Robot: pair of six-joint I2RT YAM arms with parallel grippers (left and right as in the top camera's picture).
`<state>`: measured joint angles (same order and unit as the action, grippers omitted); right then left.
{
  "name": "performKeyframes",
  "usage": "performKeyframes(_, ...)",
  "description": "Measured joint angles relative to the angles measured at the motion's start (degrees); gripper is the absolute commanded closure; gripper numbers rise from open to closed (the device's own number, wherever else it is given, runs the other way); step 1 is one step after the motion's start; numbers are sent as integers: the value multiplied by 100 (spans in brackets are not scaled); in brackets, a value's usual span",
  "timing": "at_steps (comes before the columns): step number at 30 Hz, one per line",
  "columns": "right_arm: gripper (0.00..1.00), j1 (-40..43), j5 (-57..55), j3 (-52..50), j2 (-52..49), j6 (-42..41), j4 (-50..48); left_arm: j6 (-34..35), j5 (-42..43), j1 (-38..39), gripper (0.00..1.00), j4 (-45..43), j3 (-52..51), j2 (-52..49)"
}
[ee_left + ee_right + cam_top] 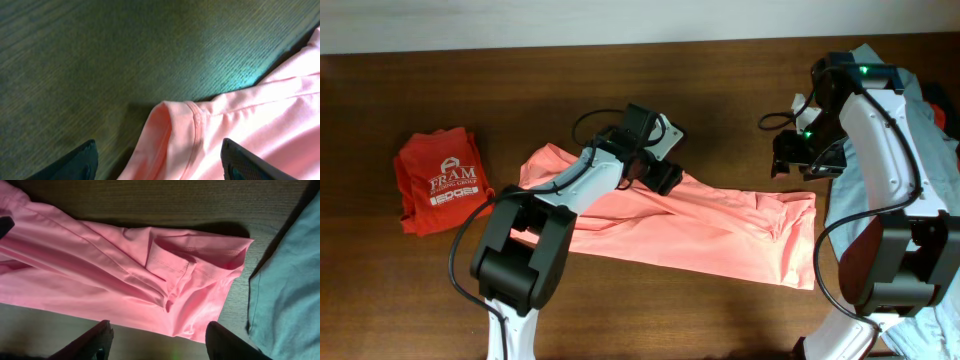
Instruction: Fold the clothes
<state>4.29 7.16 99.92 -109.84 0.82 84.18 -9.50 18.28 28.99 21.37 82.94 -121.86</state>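
The salmon-pink top [720,225] lies as a long folded strip across the middle of the table, from left to right. My left gripper [660,178] is open and hovers over the strip's upper edge near its middle. In the left wrist view a hemmed fold of the top [260,110] lies between the open fingers [160,165]. My right gripper [802,165] is open and empty, above the table just past the top's upper right corner. In the right wrist view the top's right end [100,270] lies beyond the open fingers [157,342].
A darker red shirt with white "FRAM" print [440,180] lies folded at the left. A pale grey-blue garment [930,110] lies at the right edge under the right arm, and it also shows in the right wrist view [290,280]. The table is dark wood [720,90].
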Motion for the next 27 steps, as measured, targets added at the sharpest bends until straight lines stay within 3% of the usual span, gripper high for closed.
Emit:
performKeyframes(5,37,0,0,0,0,2,-2,-37,7,-4,55,-101,0,-9)
performKeyframes(8,37,0,0,0,0,0,0,-63,111,-2,53,-109,0,-42)
performKeyframes(11,37,0,0,0,0,2,0,-52,214,-2,44,-92,0,-177)
performKeyframes(14,37,0,0,0,0,2,0,-81,293,-2,45,-81,9,-219)
performKeyframes(17,37,0,0,0,0,2,-2,-74,302,-2,63,-68,11,-219)
performKeyframes(19,37,0,0,0,0,2,-2,-87,365,-2,85,-28,11,-229)
performKeyframes(20,37,0,0,0,0,-2,0,-103,409,-2,90,-11,11,-234)
performKeyframes(24,38,0,0,0,0,2,-2,-81,557,-2,94,136,136,-245)
performKeyframes(27,38,0,0,0,0,0,-2,-83,601,-2,89,269,385,-245)
